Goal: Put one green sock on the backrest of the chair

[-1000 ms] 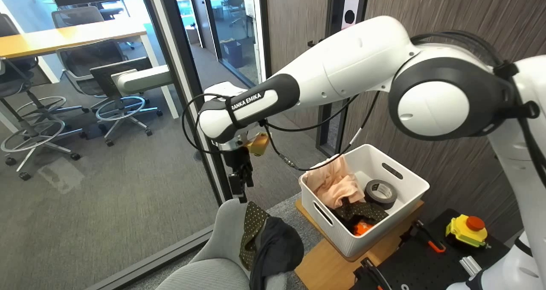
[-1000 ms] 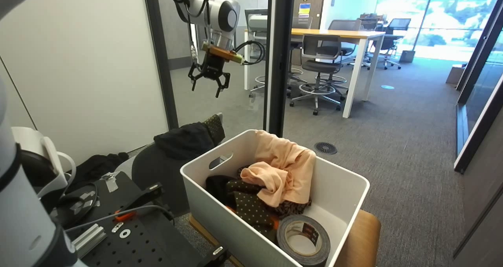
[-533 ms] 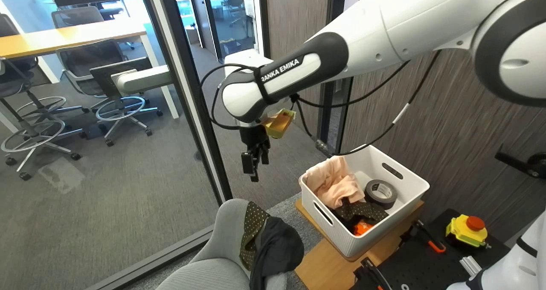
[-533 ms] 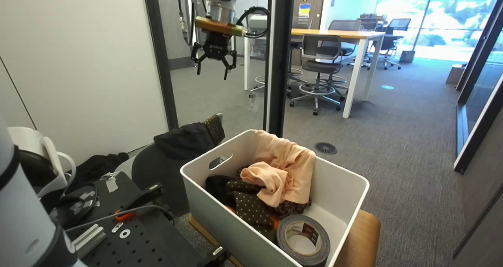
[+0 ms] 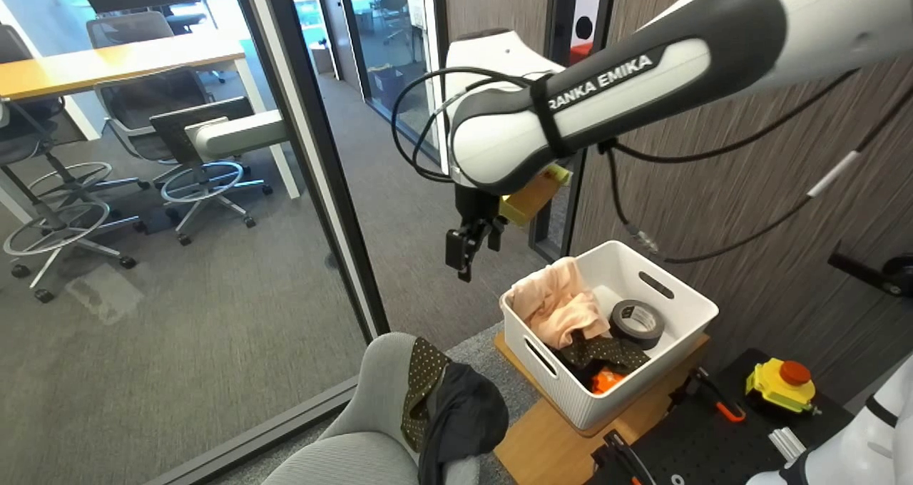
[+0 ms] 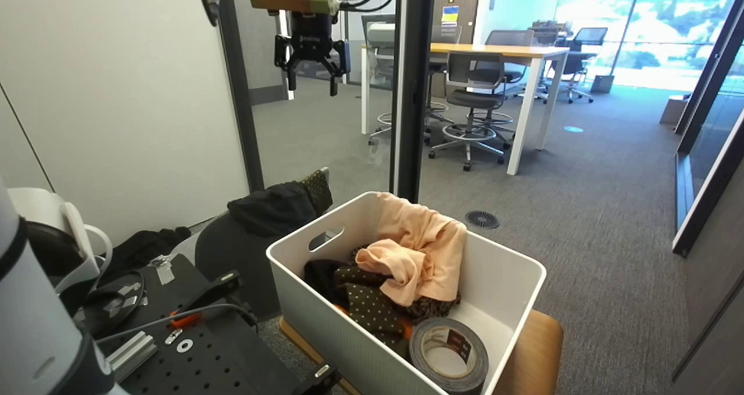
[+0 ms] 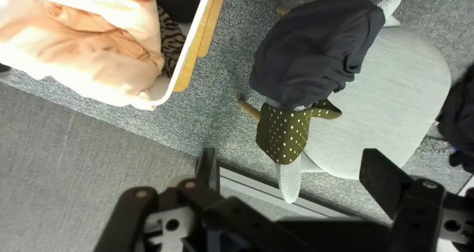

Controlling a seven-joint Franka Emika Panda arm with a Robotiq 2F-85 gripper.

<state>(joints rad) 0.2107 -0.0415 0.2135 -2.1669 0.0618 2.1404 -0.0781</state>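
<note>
The green sock, dark olive with white dots, lies draped over the chair's padded backrest; it shows in both exterior views (image 5: 421, 385) (image 6: 317, 193) and in the wrist view (image 7: 283, 135). The light grey chair (image 5: 384, 381) also shows in the wrist view (image 7: 392, 107). A larger dark cloth (image 5: 467, 414) hangs beside the sock and overlaps it. Another dotted olive cloth (image 6: 375, 316) lies in the white bin (image 6: 500, 261). My gripper (image 5: 478, 262) is open and empty, well above the chair and apart from it, as an exterior view (image 6: 313, 91) also shows.
The bin also holds a peach cloth (image 6: 433, 244) and a roll of tape (image 6: 449, 354). It stands on a wooden stool (image 5: 528, 435) beside the chair. A glass wall with a dark frame post (image 6: 412, 93) stands behind the chair. A black perforated table (image 6: 215, 348) carries tools.
My open gripper has risen away from the chair's backrest and moved across, towards the bin's side in an exterior view. The sock, dark cloth and bin have not moved.
</note>
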